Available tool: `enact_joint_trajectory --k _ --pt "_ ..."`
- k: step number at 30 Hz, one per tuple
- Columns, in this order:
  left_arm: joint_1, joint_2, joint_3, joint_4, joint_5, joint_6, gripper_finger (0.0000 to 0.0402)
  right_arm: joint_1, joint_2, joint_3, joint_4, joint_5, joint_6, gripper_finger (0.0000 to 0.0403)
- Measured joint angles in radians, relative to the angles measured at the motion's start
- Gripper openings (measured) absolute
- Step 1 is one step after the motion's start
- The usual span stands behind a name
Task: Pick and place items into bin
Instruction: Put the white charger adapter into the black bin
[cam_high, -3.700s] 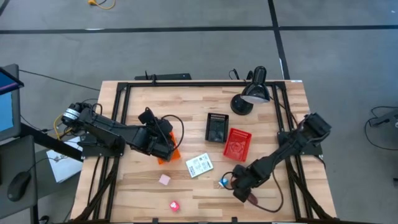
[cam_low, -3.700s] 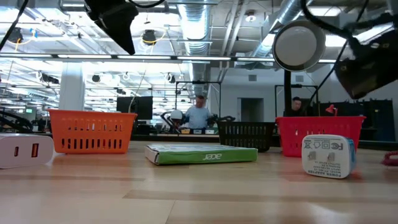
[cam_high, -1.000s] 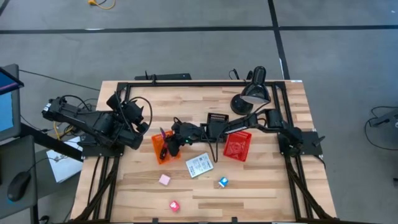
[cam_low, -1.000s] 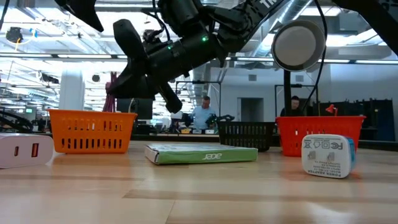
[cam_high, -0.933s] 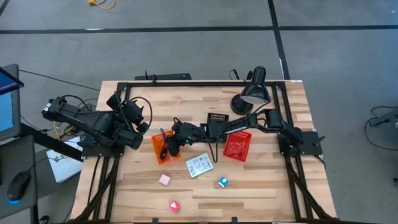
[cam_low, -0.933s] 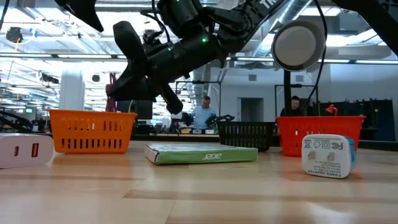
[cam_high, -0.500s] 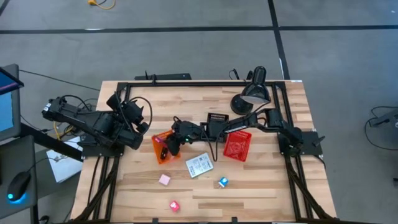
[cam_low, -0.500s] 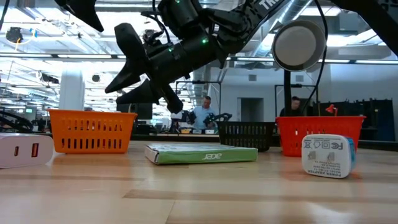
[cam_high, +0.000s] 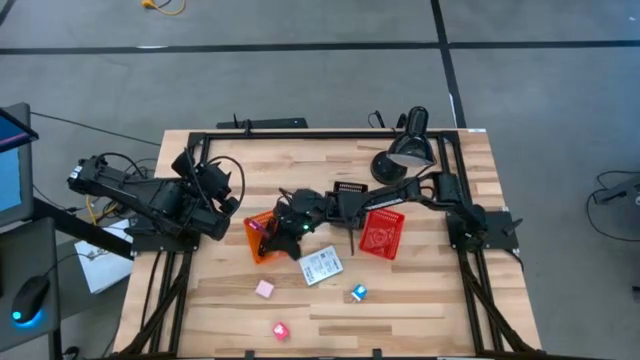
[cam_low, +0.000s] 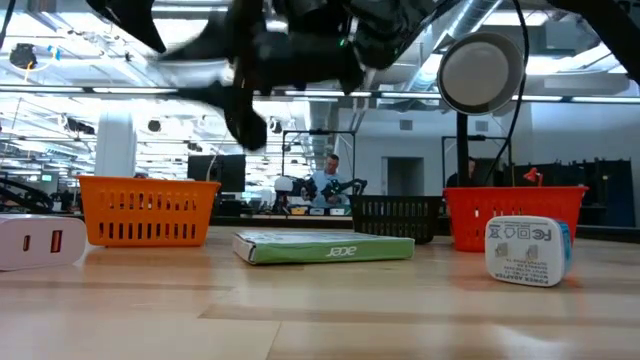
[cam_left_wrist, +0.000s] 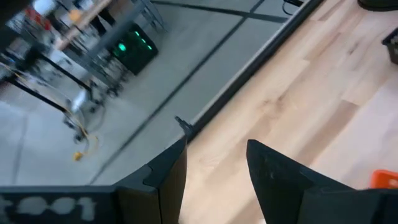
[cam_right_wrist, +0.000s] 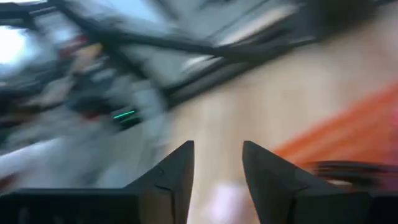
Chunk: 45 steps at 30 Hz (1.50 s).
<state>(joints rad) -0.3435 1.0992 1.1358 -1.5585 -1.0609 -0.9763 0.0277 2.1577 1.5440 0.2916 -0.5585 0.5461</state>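
Progress partial: right gripper (cam_high: 272, 232), fingers spread and empty, hangs over orange bin (cam_high: 258, 240) holding a purple item, while white packet (cam_high: 320, 266) and three cubes at 6 o'clock remain on table; left gripper (cam_left_wrist: 214, 180) parked open at 9 o'clock.

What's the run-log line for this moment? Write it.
right gripper: open, empty, above orange bin | left gripper: open, idle at table's left | white packet, pink cube, blue cube: on table
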Motion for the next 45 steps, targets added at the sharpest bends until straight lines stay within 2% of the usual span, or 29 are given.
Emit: enact_joint_trajectory --k 2,4,8,10,12,14,17,19,22,24,26,29,32,37,40,45 --pt "0.000 0.000 0.000 0.007 0.037 -0.014 0.0157 0.004 -0.042 0.000 0.001 -0.125 0.018 0.0114" --pt "0.000 0.000 0.000 0.006 0.089 -0.014 0.0157 0.013 -0.095 0.000 -0.012 -0.192 0.020 0.0104" --pt "0.000 0.000 -0.003 0.038 0.167 0.068 0.0157 0.019 -0.227 0.001 -0.128 -0.245 -0.029 0.0090" --pt "-0.011 0.000 -0.021 0.140 0.189 0.134 0.0157 0.018 -0.303 0.002 -0.248 -0.253 -0.097 0.0086" --pt "-0.029 0.001 -0.037 0.266 0.273 0.229 0.0157 0.017 -0.375 0.002 -0.388 -0.236 -0.181 0.0083" --pt "-0.052 0.000 -0.063 0.432 0.385 0.342 0.0157 0.021 -0.439 0.002 -0.530 -0.175 -0.251 0.0082" --pt "-0.095 0.001 -0.120 0.664 0.587 0.514 0.0157 0.050 -0.515 0.002 -0.723 -0.013 -0.312 0.0082" --pt "-0.134 0.001 -0.148 0.748 0.708 0.556 0.0157 0.079 -0.545 0.002 -0.820 0.116 -0.319 0.0082" --pt "-0.194 0.001 -0.183 0.815 0.786 0.541 0.0157 0.124 -0.563 0.002 -0.922 0.302 -0.319 0.0082" --pt "-0.227 0.001 -0.200 0.830 0.815 0.507 0.0157 0.148 -0.564 0.002 -0.956 0.393 -0.315 0.0082" --pt "-0.251 0.000 -0.230 0.841 0.816 0.470 0.0157 0.163 -0.559 0.001 -0.970 0.430 -0.297 0.0082" --pt "-0.265 0.001 -0.283 0.879 0.795 0.436 0.0157 0.169 -0.530 0.001 -0.959 0.427 -0.296 0.0082" --pt "-0.258 0.001 -0.342 1.025 0.791 0.420 0.0157 0.162 -0.506 0.000 -0.969 0.426 -0.294 0.0082" --pt "-0.251 0.001 -0.416 1.242 0.740 0.505 0.0157 0.137 -0.467 0.001 -1.009 0.426 -0.292 0.0082" --pt "-0.242 0.001 -0.445 1.275 0.723 0.503 0.0157 0.123 -0.451 0.001 -1.021 0.426 -0.292 0.0082" --pt "-0.238 0.005 -0.479 1.269 0.750 0.536 0.0158 0.106 -0.449 0.001 -1.017 0.425 -0.293 0.0082"
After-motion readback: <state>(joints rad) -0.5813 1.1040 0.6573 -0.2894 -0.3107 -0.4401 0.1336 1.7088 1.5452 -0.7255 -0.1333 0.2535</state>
